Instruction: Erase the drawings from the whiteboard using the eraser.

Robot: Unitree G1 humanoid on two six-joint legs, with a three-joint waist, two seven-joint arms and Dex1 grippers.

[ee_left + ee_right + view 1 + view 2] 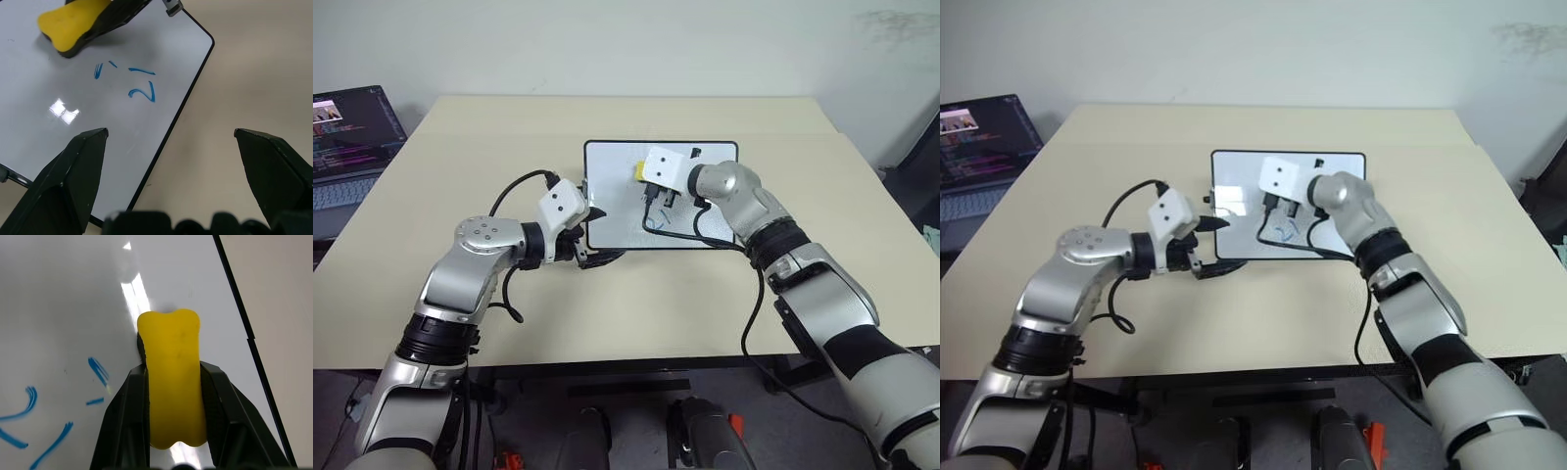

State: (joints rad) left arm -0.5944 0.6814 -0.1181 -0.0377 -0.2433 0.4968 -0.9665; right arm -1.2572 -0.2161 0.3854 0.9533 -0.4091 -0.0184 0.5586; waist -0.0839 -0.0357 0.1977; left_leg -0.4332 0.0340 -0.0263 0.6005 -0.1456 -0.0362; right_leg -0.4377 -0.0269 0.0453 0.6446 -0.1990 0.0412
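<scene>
The whiteboard (pixel 612 186) lies flat in the middle of the table, white with a thin black frame. The drawings (pixel 132 83) are a few thin blue strokes on its surface, also seen beside the eraser as blue dashes (pixel 49 426). My right gripper (pixel 172 369) is shut on the yellow eraser (pixel 171 347), whose tip rests on the board just beside the strokes. From above, the eraser (pixel 639 171) shows over the board's upper middle. My left gripper (pixel 169 133) is open at the board's near left corner, one finger over the board and one over the table.
A beige table (pixel 803 117) carries the board, with bare surface all around it. An open laptop (pixel 347 147) with a lit screen stands off the table's left side. Black cables (pixel 690 230) from my right wrist hang over the board's lower part.
</scene>
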